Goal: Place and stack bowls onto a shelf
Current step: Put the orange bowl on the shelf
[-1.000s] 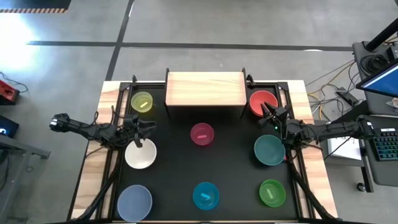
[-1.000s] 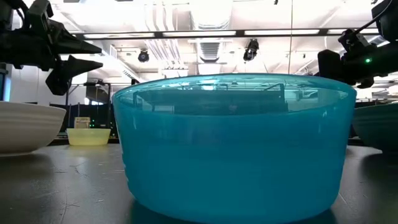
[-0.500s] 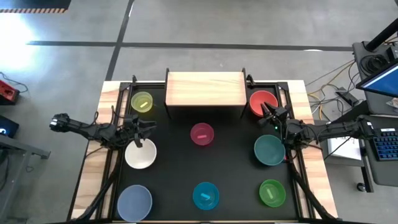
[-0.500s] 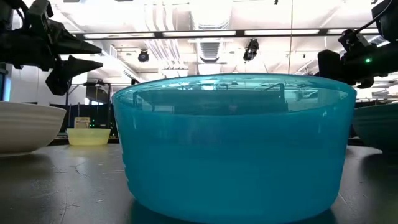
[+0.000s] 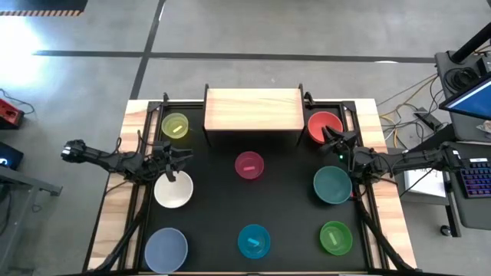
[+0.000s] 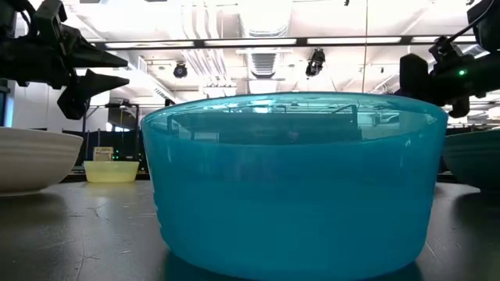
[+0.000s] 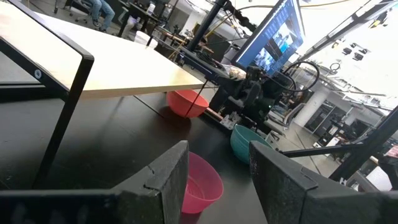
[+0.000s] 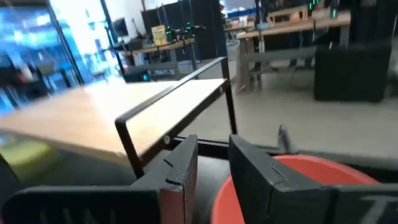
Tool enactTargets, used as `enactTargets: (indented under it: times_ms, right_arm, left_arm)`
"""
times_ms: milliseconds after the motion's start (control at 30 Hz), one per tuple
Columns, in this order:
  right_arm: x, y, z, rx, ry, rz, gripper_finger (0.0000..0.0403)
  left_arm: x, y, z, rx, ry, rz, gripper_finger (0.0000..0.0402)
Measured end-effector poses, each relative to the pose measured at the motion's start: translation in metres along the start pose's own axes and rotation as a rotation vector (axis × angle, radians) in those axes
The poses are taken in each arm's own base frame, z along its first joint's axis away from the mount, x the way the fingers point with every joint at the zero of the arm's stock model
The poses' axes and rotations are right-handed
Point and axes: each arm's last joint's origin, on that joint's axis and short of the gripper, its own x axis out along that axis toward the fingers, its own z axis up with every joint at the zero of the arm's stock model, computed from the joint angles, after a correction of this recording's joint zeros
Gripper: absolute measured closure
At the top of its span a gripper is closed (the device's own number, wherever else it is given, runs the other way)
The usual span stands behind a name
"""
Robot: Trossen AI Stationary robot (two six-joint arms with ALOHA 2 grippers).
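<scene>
High view, working from the lower edge upward: the lavender bowl (image 5: 166,249), blue bowl (image 5: 254,241) and green bowl (image 5: 335,237) sit along the bottom of the frame, then the white bowl (image 5: 173,191), magenta bowl (image 5: 249,165) and teal bowl (image 5: 332,185) across the middle, with the yellow bowl (image 5: 175,126) and red bowl (image 5: 324,123) flanking the shelf (image 5: 252,110) at upper centre, which carries nothing yet. The right gripper (image 5: 331,139) hovers at the red bowl's near rim with a narrow gap between its fingers, holding nothing; it should straddle the rim squarely, one finger inside the wall, before pinching. The left gripper (image 5: 175,162), partly open and empty, waits just above the white bowl at centre left.
</scene>
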Motion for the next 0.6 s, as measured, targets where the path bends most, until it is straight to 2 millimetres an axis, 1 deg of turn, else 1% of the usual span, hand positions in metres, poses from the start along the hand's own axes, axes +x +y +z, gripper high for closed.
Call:
enactTargets:
  times_ms: [133, 600]
  right_arm:
    - [0.0000, 0.0000, 0.0001, 0.114, 0.000, 0.000, 0.0321]
    - [0.0001, 0.0007, -0.0009, 0.106, 0.013, 0.026, 0.0321]
  left_arm:
    - [0.0000, 0.0000, 0.0000, 0.000, 0.000, 0.000, 0.0249]
    - [0.0000, 0.0000, 0.0001, 0.000, -0.001, 0.000, 0.0249]
